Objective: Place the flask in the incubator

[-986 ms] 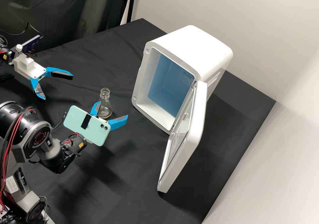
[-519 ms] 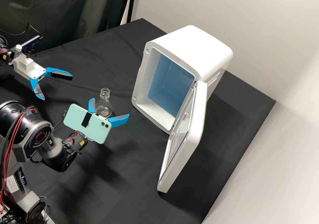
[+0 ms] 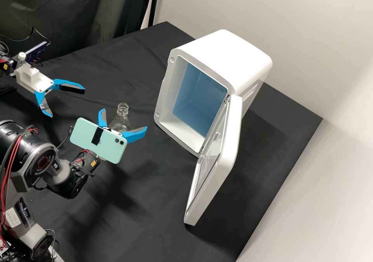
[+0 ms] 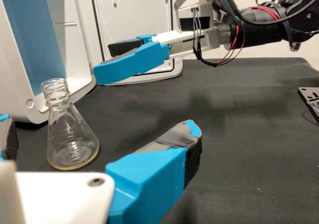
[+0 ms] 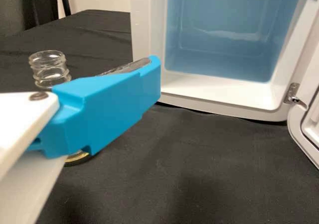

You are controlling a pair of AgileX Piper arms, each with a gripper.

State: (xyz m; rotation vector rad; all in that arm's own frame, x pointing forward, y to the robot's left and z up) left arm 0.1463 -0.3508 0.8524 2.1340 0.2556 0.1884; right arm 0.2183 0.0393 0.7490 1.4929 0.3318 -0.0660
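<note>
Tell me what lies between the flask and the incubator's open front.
Bare black bench, seen in the high view; the flask stands between the right gripper's open fingers, apart from the incubator.

Your high camera stands off the arms and looks forward and down across the bench (image 3: 128, 60), with the incubator (image 3: 229, 56) right of centre and both arms at the left edge. Your left wrist camera rides low and close to the bench, facing the flask (image 4: 67, 134) with the right gripper (image 4: 119, 59) beyond it. Your right wrist camera sits closer still, looking into the incubator's open mouth. All three views share the flask and the incubator's front.
</note>
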